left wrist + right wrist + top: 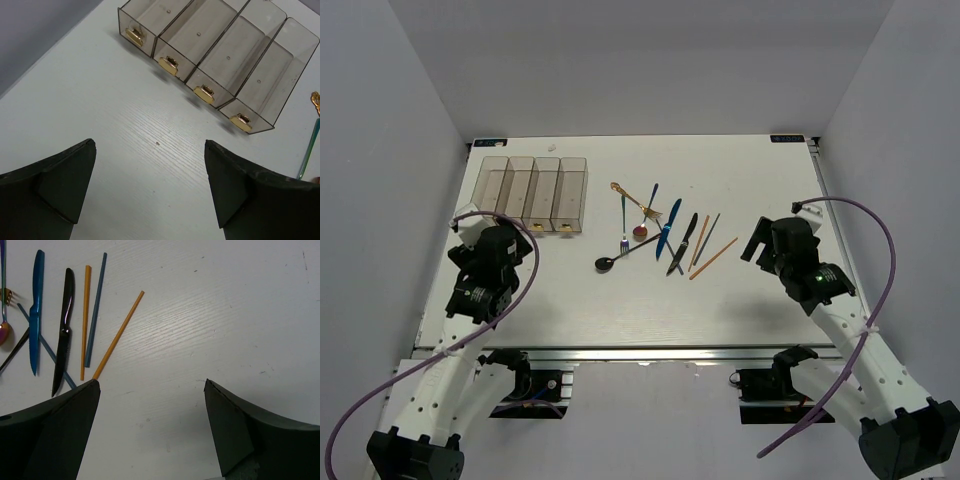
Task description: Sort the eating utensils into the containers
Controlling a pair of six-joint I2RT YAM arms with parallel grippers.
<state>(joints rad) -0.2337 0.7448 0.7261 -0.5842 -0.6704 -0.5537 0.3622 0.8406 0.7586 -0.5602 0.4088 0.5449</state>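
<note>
Nearest the arm bases, the left gripper [150, 144] hangs well above the white table [760, 310] at the left side, its two dark fingers spread wide with nothing but bare tabletop between them; the right gripper [151, 382] sits at the right side, its jaws likewise wide apart and holding nothing; both are clear of every object. Between the two arms, near the middle of the table, the eating utensils [660, 230] lie loosely scattered, all flat on the surface. Nearest is a black spoon [604, 264], its handle running away to the right under the others; just right of it lie a black knife [64, 335] and a blue knife [36, 310] side by side. To the right again lie an orange chopstick [85, 320], a grey-blue chopstick [96, 305] and a second orange chopstick [119, 334] angled away from them towards the right gripper. Farther back a green-handled fork [623, 215] lies lengthwise, and a gold fork [632, 198] crosses beside it. At the far left, well apart from the utensils and just ahead of the left gripper, stand the containers [533, 190]; four clear brownish bins joined in a row, each with a small gold knob [204, 93] on its near end.
</note>
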